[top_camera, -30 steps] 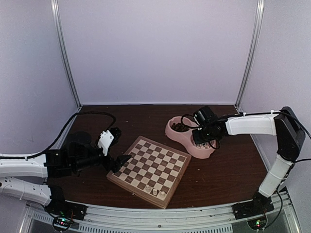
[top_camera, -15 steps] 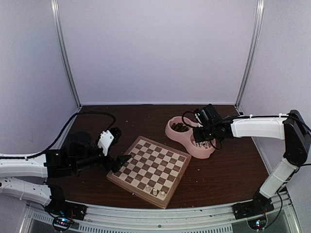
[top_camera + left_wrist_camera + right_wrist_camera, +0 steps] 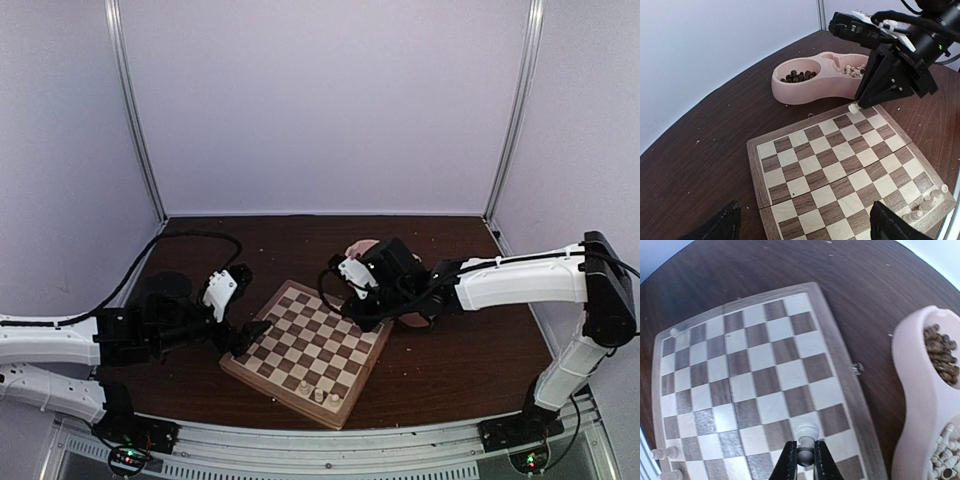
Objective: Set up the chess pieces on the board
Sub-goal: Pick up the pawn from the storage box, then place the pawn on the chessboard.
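Our right pincer (image 3: 803, 463) is closed on one pale piece (image 3: 807, 433). Its two fingertips pinch the little body so that one rounded end pokes out beyond them; which end, we cannot tell. The piece hangs over the board (image 3: 755, 360), above the squares along the far right edge, the side facing the bowl. It does not touch the wood.

We judge this piece light, hard and smooth. Its turned shape can twist or slip between flat fingers, and its narrow foot can topple when let go. The waist below the head looks the best place to hold it, leaving the foot free to meet the square flat.

Three standing pieces (image 3: 319, 393) are set along the board's near edge. Our left pincer (image 3: 805, 230) hangs wide open and empty at the board's left side.

Just beyond the far right edge lies the pink bowl (image 3: 810, 91), near the board but apart from it. Its far compartment holds the dark pieces (image 3: 798, 75). Its near one holds a heap of loose pale pieces (image 3: 855, 70), jumbled together, so we expect each pick to need one piece singled out.
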Tool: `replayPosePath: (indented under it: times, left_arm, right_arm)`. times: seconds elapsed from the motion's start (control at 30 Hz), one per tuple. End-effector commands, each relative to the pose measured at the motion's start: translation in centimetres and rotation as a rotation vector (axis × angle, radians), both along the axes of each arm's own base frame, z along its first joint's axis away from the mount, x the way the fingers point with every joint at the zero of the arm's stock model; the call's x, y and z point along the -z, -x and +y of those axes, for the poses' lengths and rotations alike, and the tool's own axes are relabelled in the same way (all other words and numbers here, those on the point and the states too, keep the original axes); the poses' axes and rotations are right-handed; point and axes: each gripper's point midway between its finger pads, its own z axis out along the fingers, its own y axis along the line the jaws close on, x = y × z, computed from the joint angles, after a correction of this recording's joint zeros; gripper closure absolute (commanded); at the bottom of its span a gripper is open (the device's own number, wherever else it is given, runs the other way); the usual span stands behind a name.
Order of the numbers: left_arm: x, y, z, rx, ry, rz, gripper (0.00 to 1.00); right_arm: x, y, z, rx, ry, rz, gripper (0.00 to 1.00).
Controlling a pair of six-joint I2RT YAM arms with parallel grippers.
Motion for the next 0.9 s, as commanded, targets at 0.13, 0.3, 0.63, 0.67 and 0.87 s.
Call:
replayPosePath:
  times: [0.13, 0.3, 0.63, 0.67, 0.87]
  left_arm:
    - [-0.7, -0.1, -0.5, 0.007, 0.026, -0.016, 0.11]
    - [-0.7, -0.1, -0.5, 0.007, 0.024, -0.015, 0.11]
    - [-1.2, 0.0, -0.2, 0.002, 0.038, -0.024, 0.11]
    - [-1.2, 0.0, -0.2, 0.003, 0.038, -0.023, 0.11]
    - [-0.9, -0.1, -0.4, 0.003, 0.029, -0.018, 0.11]
  right_arm:
    - [1.5, 3.3, 5.2, -0.226, 0.032, 0.034, 0.91]
    - [2.4, 4.4, 6.2, -0.271, 0.075, 0.063, 0.9]
    - [4.0, 5.0, 5.7, -0.32, 0.203, 0.107, 0.89]
    - [4.0, 5.0, 5.6, -0.318, 0.206, 0.104, 0.89]
    - [4.8, 5.0, 5.7, -0.322, 0.221, 0.108, 0.86]
